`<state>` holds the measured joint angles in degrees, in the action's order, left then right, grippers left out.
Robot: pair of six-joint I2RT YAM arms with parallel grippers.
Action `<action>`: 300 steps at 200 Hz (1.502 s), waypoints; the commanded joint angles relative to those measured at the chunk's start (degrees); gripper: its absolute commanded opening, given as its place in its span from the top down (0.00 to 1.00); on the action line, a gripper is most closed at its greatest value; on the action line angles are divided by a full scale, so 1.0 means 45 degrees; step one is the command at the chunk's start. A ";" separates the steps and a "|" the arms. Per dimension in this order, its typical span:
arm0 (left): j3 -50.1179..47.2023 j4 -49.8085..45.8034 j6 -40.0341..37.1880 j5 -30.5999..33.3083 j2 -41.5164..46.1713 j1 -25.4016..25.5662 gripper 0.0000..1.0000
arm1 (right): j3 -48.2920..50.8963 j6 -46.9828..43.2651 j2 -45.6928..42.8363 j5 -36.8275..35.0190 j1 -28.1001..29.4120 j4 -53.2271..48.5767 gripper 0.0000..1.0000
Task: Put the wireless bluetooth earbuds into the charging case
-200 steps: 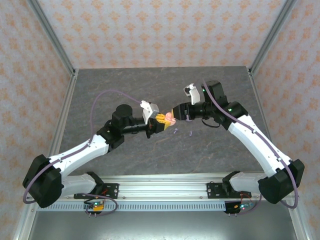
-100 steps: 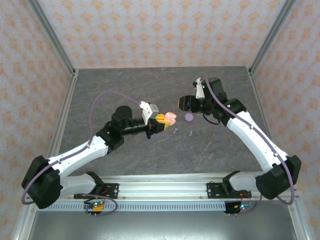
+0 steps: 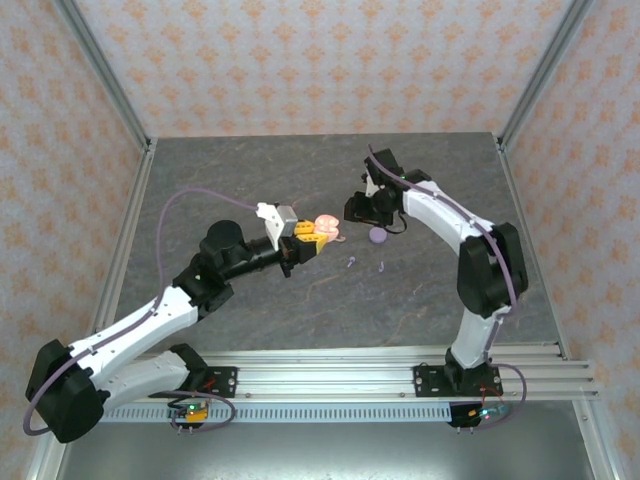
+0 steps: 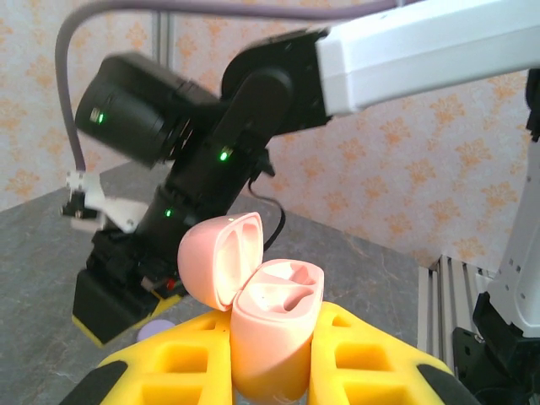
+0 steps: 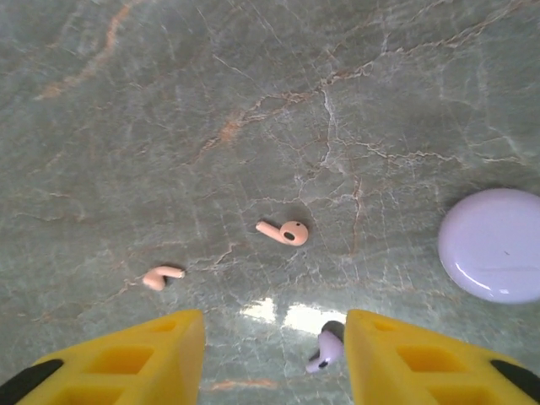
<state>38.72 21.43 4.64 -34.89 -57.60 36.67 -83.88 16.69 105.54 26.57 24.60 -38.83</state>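
My left gripper (image 3: 318, 235) is shut on a salmon-pink charging case (image 4: 274, 337), held upright above the table. Its lid (image 4: 221, 257) is hinged open and both sockets look empty. Just right of it, my right gripper (image 3: 358, 208) points down at the table, open and holding nothing (image 5: 274, 359). Below it lie two pink earbuds (image 5: 285, 231) (image 5: 162, 276). A lilac earbud (image 5: 325, 352) lies close against the inner side of the right finger (image 5: 422, 363). The top view shows two lilac earbuds (image 3: 350, 262) (image 3: 381, 266) on the table.
A closed lilac round case (image 3: 377, 236) (image 5: 496, 245) rests on the grey marbled tabletop (image 3: 250, 160), right of the right gripper. Patterned walls and metal posts enclose the table. My right arm's wrist (image 4: 211, 152) stands close in front of the held case.
My right gripper has drawn back from the pink case, swung left and turned down toward the table. The left gripper has shifted slightly left and back with the case.
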 commanded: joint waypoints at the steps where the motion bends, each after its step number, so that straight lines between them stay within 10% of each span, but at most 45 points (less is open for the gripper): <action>1: -0.0080 -0.0257 -0.0055 0.0435 0.0339 0.0019 0.97 | -0.0512 0.0376 0.0599 0.0580 0.0130 -0.0338 0.59; 103: 0.0021 -0.0427 -0.0007 0.0564 0.0307 0.0016 0.97 | -0.0724 -0.0215 0.2488 0.1562 0.0617 -0.0968 0.86; 300: 0.0201 -0.0971 0.0062 0.0684 0.0242 0.0019 0.96 | -0.1709 0.0072 0.3871 -0.0654 0.0636 -0.1025 0.89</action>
<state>38.72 17.06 4.64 -32.49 -56.90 36.67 -89.71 16.36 121.71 26.44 27.33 -42.94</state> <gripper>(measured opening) 0.199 0.110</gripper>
